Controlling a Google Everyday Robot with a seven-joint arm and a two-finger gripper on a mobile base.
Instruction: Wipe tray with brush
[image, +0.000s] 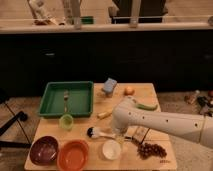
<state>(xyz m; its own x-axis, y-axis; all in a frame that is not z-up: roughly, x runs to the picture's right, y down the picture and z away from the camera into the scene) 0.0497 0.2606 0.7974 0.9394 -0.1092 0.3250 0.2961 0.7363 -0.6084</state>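
Note:
The green tray lies at the back left of the wooden table, with a metal fork in it. The brush lies on the table in front of the tray, its black head to the left and its white handle pointing right. My gripper hangs from the white arm that reaches in from the right. It is low over the right end of the brush handle. The arm hides that end of the handle.
A small green cup stands just in front of the tray. A purple bowl, an orange bowl and a white cup line the front edge. Grapes, a blue sponge and an orange lie on the right half of the table.

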